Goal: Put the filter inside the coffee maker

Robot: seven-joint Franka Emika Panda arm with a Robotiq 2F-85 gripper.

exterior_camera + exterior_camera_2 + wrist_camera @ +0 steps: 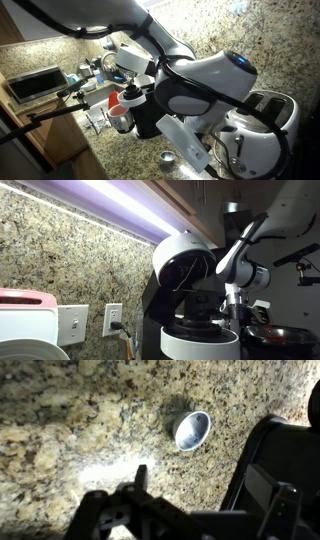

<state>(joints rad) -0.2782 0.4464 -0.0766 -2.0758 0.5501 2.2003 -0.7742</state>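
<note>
The filter (192, 428) is a small round shiny metal cup. It lies on the granite counter in the wrist view, ahead of my gripper (212, 495). The gripper's two dark fingers are wide apart, open and empty, hovering above the counter short of the filter. The filter also shows in an exterior view (167, 157) as a small disc on the counter under the arm. The coffee maker (188, 275) is a black machine with a pale rounded top. Its black body fills the right edge of the wrist view (285, 455), close beside the filter.
A white two-slot toaster (262, 125) stands near the filter on the counter. A red-and-white container (122, 108) sits next to the black machine (148, 112). A wall outlet (113, 320) and a white cutting board with a pink handle stand on the far side of the coffee maker.
</note>
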